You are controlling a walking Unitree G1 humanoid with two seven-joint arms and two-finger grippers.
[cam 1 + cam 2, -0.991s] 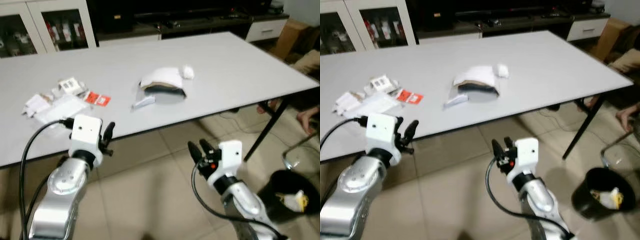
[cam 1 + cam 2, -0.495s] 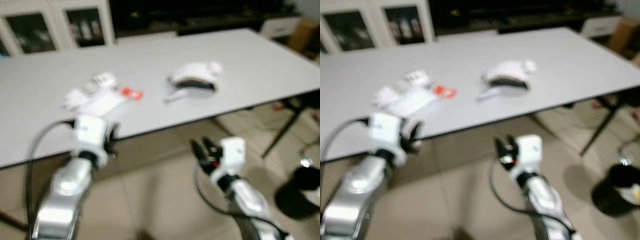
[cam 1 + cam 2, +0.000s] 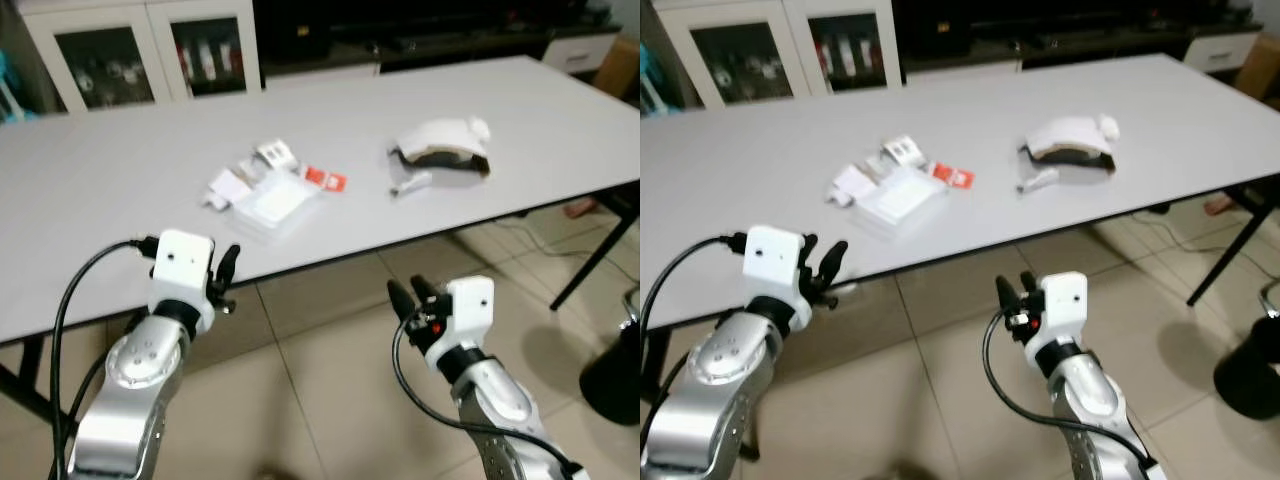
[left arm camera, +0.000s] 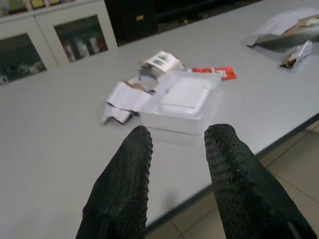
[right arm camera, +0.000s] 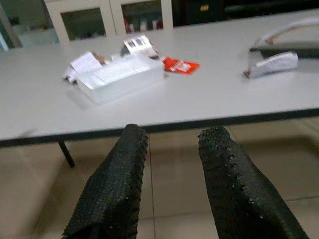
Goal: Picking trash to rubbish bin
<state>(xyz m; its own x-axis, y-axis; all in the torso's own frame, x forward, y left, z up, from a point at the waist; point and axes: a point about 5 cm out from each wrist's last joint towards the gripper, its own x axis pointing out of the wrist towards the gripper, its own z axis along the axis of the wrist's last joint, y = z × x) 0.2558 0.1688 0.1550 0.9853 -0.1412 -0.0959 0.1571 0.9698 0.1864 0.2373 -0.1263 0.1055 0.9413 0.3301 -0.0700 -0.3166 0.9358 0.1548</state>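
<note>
1. Several pieces of trash are lying on the long white rectangular table (image 3: 120, 190): a clear plastic clamshell box (image 3: 274, 205), crumpled white paper scraps (image 3: 228, 186) beside it, a small white printed carton (image 3: 273, 153), a red foil sachet (image 3: 324, 178), and farther toward the robot's right a torn white paper bag with a dark opening (image 3: 440, 148) with a small white wrapper (image 3: 411, 185) just in front of it.
2. All of this is sitting well beyond both sets of fingertips, none of it touching them.
3. The left gripper (image 3: 228, 272) is hovering above the table's near edge, its black fingers (image 4: 124, 186) parted with a clear gap and gripping nothing; the clamshell box is lying ahead of them.
4. The right gripper (image 3: 410, 296) is hanging over the beige tiled floor (image 3: 320, 370), short of the table, its fingers (image 5: 224, 184) likewise spread apart and empty.
5. A black round rubbish bin (image 3: 616, 370) is standing on the floor at the robot's far right.
</note>
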